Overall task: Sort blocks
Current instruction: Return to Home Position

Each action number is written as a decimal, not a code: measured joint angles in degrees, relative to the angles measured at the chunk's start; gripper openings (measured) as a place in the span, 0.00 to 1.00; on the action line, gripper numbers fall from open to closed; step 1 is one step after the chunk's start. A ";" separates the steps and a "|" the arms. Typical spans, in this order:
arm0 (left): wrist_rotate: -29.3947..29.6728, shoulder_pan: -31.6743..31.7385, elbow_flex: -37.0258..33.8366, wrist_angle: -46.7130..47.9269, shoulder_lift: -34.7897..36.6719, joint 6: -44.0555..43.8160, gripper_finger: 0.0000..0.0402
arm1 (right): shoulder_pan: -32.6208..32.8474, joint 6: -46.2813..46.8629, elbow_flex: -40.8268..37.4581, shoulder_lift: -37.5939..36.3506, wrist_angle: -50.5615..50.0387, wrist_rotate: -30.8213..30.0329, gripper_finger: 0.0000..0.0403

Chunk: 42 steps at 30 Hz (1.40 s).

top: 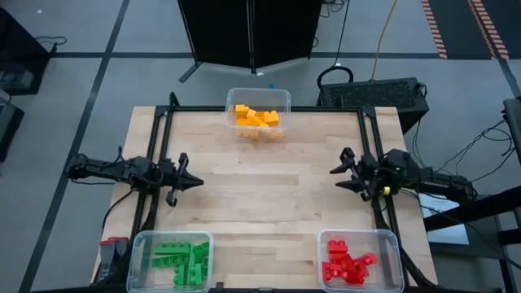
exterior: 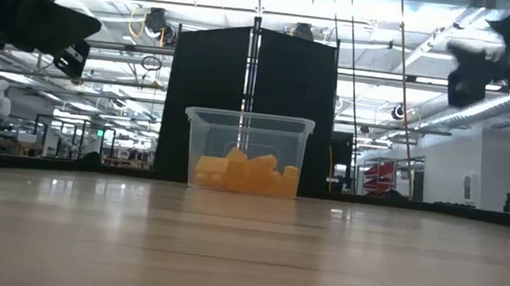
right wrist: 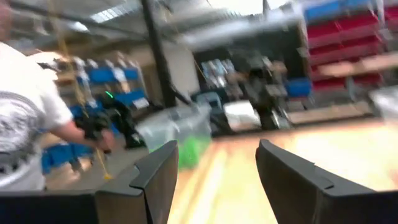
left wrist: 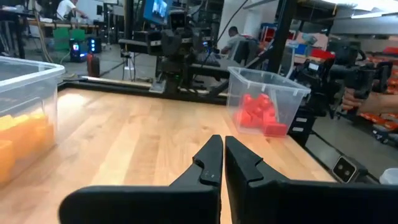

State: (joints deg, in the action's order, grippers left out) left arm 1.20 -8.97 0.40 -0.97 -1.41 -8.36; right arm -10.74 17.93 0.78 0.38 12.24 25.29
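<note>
I count three bins (top: 230, 99): yellow blocks (top: 259, 118), green blocks (top: 181, 262), red blocks (top: 346, 265), one colour each. My left gripper (top: 195, 181) is pinched together, my right gripper (top: 335, 176) spread, both well apart from every block.

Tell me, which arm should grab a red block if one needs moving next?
Probably the right. The right gripper hangs open on the same side as the red blocks. The left gripper is shut, on the far side by the green blocks.
</note>
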 joint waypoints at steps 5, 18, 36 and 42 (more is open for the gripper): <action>-0.10 0.00 -0.02 0.13 -0.06 1.20 0.00 | -0.02 -2.98 -0.04 0.04 -8.17 -6.82 0.52; -0.35 0.00 -0.04 0.26 -0.70 0.11 0.00 | -0.01 -13.26 0.04 2.26 -9.38 -13.02 0.52; -0.53 -0.07 -0.09 0.31 -0.70 -0.14 0.00 | -0.02 -7.14 0.02 3.72 -10.24 -19.27 0.52; -0.51 -0.07 -0.11 0.15 -0.70 -0.15 0.00 | -0.02 -2.63 0.02 3.72 -10.26 -19.27 0.52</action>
State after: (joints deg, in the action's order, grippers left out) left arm 0.69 -9.04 0.30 -0.82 -2.11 -8.51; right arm -10.76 15.30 0.80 4.10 1.98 6.02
